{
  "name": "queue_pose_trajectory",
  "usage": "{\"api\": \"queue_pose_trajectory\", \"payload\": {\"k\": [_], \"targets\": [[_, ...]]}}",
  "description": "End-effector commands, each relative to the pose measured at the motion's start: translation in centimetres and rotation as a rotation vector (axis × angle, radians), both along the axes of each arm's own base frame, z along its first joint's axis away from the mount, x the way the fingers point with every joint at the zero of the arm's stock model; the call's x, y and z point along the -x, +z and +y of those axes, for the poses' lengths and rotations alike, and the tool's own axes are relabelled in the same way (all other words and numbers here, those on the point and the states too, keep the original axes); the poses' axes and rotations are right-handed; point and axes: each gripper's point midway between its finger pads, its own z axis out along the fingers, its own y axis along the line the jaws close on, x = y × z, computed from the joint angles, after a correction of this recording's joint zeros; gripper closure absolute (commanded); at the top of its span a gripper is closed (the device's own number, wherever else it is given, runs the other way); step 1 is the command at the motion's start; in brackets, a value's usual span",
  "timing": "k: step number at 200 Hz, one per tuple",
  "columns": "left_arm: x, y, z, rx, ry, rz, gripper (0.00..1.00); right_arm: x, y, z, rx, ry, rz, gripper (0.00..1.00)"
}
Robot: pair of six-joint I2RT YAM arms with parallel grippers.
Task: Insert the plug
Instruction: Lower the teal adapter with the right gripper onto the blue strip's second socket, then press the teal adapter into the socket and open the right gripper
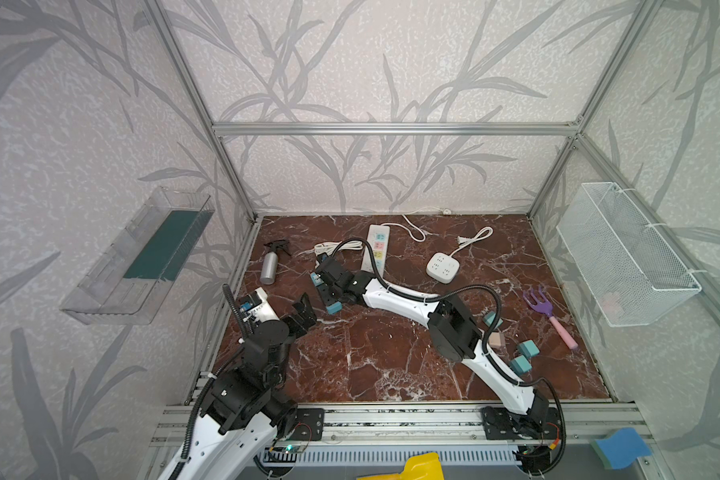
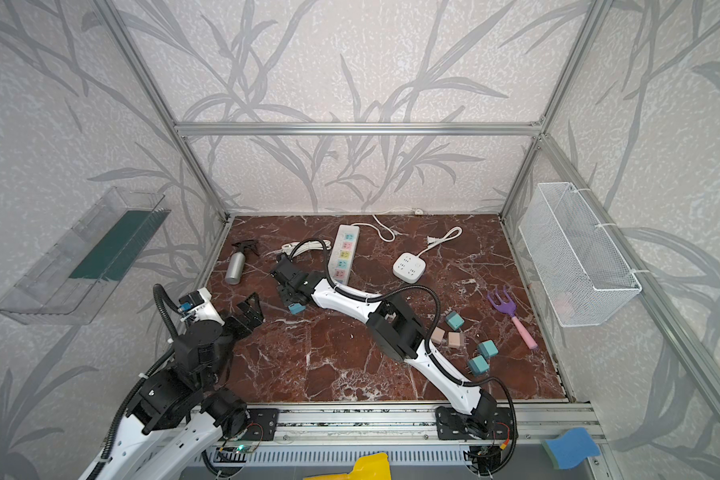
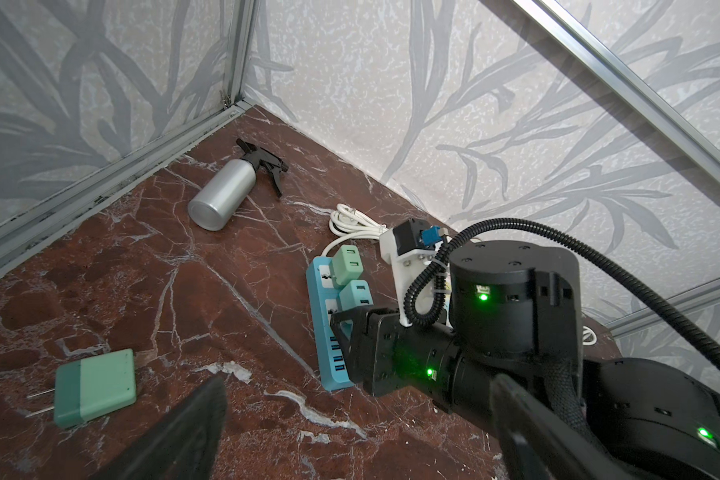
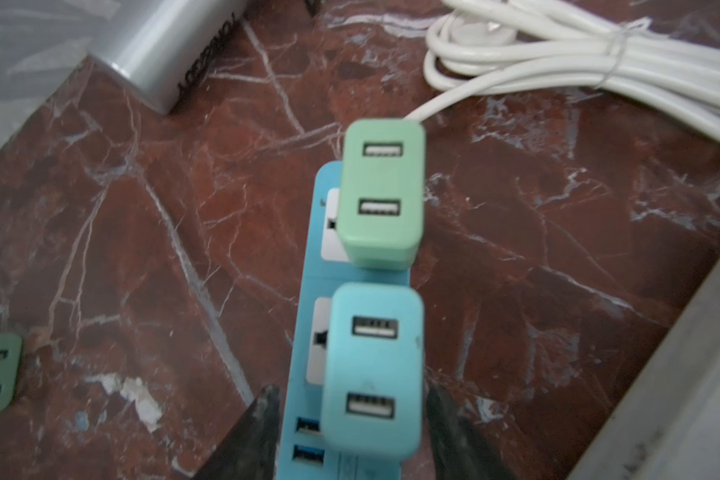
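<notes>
Plug status: light-blue plug (image 4: 372, 365) is seated upright in blue power strip (image 4: 308, 274), w/ its USB ports facing up. Green plug (image 4: 381, 195) sits in the next socket toward the far end of the same strip; the two bodies stand just beside each other.

Strip pos.: far-left part of marble table (image 1: 370, 365), btwn spray bottle (image 1: 269, 266) on the left and white power strip (image 1: 375, 249) on the right. Its coiled white cable (image 4: 578, 54) lies off the far end.

Right gripper (image 4: 352, 390): reaches across ctr to the strip, jaws apart and straddling the light-blue plug. One finger shows a clear gap to the plug body. The other stands just beside it; contact cannot be told. No clamping grip on the plug.

Left gripper (image 1: 304, 311): jaws spread wide, empty, held above the table near and left of the strip.

Other items: loose green plug (image 3: 94, 388) lies flat on the table near the strip, apart from it, prongs out. More loose plugs (image 2: 453, 321) lie near-right beside the right arm. Square white socket hub (image 1: 442, 267) and purple rake (image 1: 547, 311) lie on the right side, well apart from the strip.
</notes>
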Motion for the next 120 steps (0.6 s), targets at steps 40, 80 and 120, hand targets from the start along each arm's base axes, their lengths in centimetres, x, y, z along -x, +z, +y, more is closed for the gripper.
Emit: {"api": "queue_pose_trajectory", "payload": {"k": [40, 80, 120], "targets": [[0.8, 1.6, 1.3, -0.016, 0.04, -0.017, 0.01, 1.2, 8.9, -1.3, -0.076, 0.063, -0.103, 0.36], [0.6, 1.6, 1.0, -0.016, 0.034, -0.02, 0.01, -0.8, 8.2, -2.2, -0.083, 0.046, -0.087, 0.37], [0.3, 1.8, 0.9, -0.021, 0.033, -0.016, 0.01, -2.4, 6.1, -2.0, -0.042, 0.05, -0.054, 0.39]]}}
